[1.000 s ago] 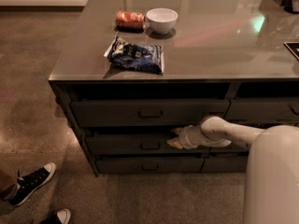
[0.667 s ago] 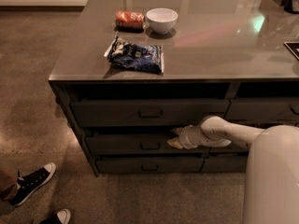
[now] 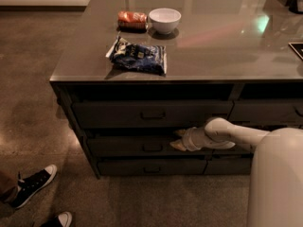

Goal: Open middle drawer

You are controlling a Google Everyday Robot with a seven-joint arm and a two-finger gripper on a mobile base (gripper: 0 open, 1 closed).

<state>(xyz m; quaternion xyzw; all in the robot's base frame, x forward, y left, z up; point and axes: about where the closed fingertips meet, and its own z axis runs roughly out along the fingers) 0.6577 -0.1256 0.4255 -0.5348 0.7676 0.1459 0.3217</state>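
The middle drawer (image 3: 123, 146) is the dark grey wide drawer second from the top in the left stack, with a small rectangular pull (image 3: 152, 147) at its centre. It looks nearly flush with the drawers above and below. My gripper (image 3: 177, 140) reaches in from the right on a white arm. Its tan fingers sit at the drawer's front, just right of the pull, one near the drawer's top edge and one lower. The gripper grips the top edge of the drawer's front.
The grey counter (image 3: 213, 56) carries a blue snack bag (image 3: 139, 56), a white bowl (image 3: 164, 20) and a red packet (image 3: 132, 20). Top drawer (image 3: 151, 113) and bottom drawer (image 3: 151, 167) flank the middle one. A person's sneakers (image 3: 34, 183) stand on the floor at lower left. My white body (image 3: 277, 178) fills the lower right.
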